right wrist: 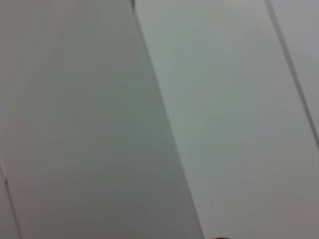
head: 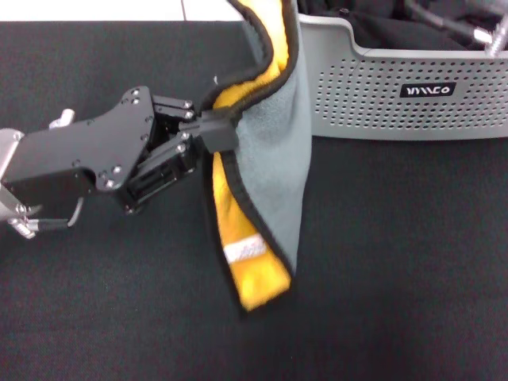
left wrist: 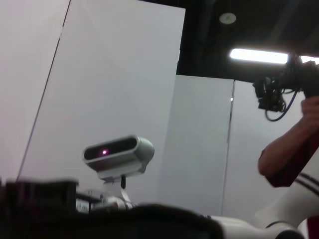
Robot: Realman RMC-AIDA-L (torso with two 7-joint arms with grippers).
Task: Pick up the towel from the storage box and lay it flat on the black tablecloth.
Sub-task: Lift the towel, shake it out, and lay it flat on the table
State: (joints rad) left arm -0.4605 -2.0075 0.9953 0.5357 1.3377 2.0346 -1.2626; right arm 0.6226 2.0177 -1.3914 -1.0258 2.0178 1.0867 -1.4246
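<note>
Head view showed the towel (head: 274,151) hanging in the air, folded on itself, its grey-teal face turned outward toward 3 o'clock and the orange-yellow face showing along the 9 o'clock edge and at the lower tip. Black stitched edging ran around its border, and a small pale tag sat on the yellow side near the bottom. Its upper end rose out of frame at 12 o'clock, just beside the corner of the storage box (head: 397,95); its lower tip hung over the black tablecloth (head: 397,262), and whether it touched the fabric could not be told.

At the towel's 9 o'clock edge, the left hand (head: 216,131) reached in from the 9 o'clock side, its black fingers (head: 218,136) pinched closed on the edging about halfway up the cloth.

Toward 2 o'clock stood the storage box, light grey with dotted perforated walls and a small black label (head: 429,90) with white letters on its near wall. Dark contents lay inside, too unclear to name. The black tablecloth covered the surface under everything.

Left wrist view faced upward toward white panels, a white camera head (left wrist: 118,155) and a person's arm (left wrist: 289,149) holding a camera. Right wrist view showed only plain pale panels; the right hand appeared nowhere.
</note>
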